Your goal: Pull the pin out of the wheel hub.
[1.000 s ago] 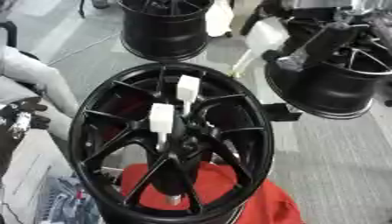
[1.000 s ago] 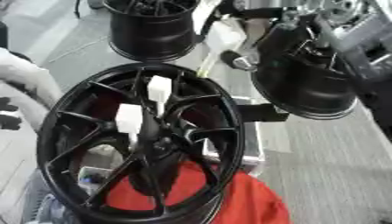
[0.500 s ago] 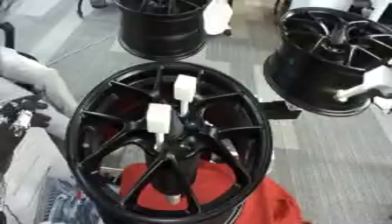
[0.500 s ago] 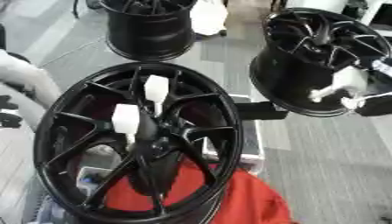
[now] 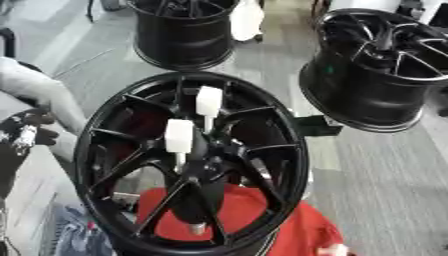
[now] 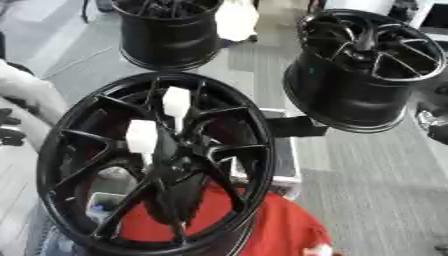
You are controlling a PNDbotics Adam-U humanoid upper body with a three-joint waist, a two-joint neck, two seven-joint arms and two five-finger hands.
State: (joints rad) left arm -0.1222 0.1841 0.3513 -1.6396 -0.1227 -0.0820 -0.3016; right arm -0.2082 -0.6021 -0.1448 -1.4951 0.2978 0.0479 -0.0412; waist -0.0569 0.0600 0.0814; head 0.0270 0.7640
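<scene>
While two white-handled pins [image 5: 178, 136] stand upright in the black wheel hub [image 5: 194, 165], left hand [image 5: 24, 131] fingers unclear.

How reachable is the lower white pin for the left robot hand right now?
Probably yes: the left robot hand sits beside the wheel's left rim, and the pin sticks out uncovered.

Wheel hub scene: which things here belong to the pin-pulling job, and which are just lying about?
Job:
near wheel hub
two white-handled pins standing in it

Lying about:
far wheel hub
right wheel hub
red cloth
white object behind

The left robot hand shows, fingers unclear.
</scene>
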